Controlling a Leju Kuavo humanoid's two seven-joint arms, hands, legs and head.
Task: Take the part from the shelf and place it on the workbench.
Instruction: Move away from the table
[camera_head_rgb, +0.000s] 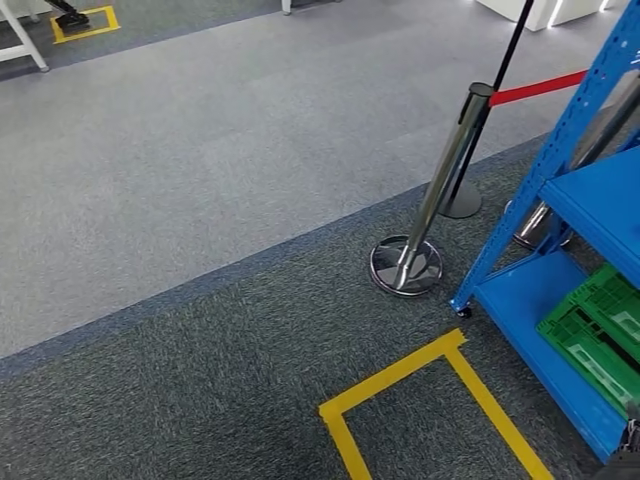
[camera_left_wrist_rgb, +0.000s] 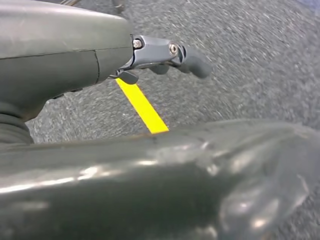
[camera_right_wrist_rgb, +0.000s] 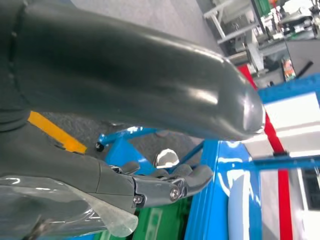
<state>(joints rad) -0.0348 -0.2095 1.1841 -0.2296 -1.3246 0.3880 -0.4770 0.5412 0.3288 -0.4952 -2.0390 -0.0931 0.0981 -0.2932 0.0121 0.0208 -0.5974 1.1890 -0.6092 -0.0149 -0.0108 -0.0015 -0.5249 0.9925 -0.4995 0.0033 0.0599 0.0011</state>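
The right hand (camera_right_wrist_rgb: 166, 185) is seen in its wrist view with fingers (camera_right_wrist_rgb: 196, 175) extended and loosely together; the clear plastic film is on the hand itself, and the part is not yet held. The left hand (camera_left_wrist_rgb: 166, 55) hangs over grey carpet with fingers (camera_left_wrist_rgb: 194, 62) lightly curled and nothing between them.

Just beyond the right fingertips stands the blue shelf (camera_head_rgb: 528, 300), with green crates (camera_head_rgb: 596, 330) on its lowest level. No workbench can be made out, so the carry is judged not to have started.

The main risk is judged to be loss of the part once it is picked up: slick film on the hand could let it slide out during walking or turning. A second risk is contact with the shelf upright, which is close beside the right fingers.

A chrome stanchion (camera_head_rgb: 430, 200) with a red belt (camera_head_rgb: 537, 88) stands near the shelf corner, and yellow floor tape (camera_head_rgb: 392, 380) marks a box on the carpet; the stanchion base would have to be avoided.
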